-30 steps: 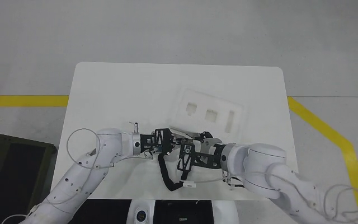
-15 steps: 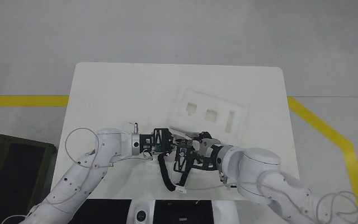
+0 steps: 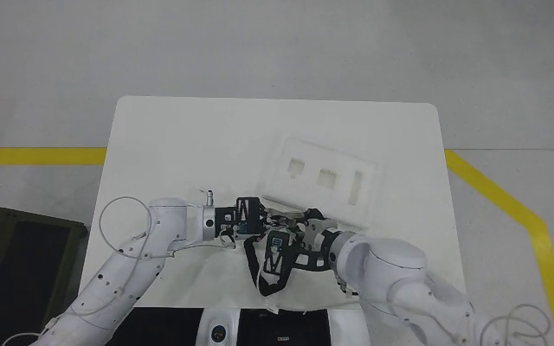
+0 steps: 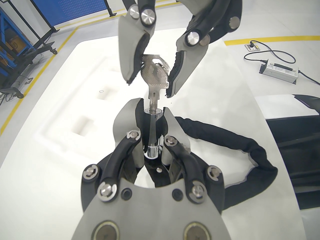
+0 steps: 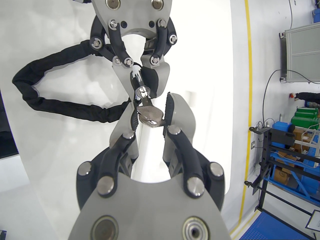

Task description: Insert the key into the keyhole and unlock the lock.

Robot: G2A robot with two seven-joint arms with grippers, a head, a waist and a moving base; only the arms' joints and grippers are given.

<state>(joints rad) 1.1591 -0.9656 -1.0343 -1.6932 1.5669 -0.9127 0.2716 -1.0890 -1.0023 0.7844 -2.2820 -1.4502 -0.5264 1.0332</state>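
Between the fingers of the left claw point(image 4: 152, 108) sits the shiny lock barrel point(image 4: 152, 138), squeezed tight. Facing it, the right claw point(image 5: 151, 99) pinches the silver key point(image 4: 153, 72) by its head. The key's blade is poked into the keyhole. Beside both claws, the lock's black cable point(image 4: 225, 141) loops over the white bench point(image 3: 173, 147).

left gripper point(image 3: 259, 216) and right gripper point(image 3: 279, 231) tip to tip — black cable lock point(image 3: 252, 265) just beside
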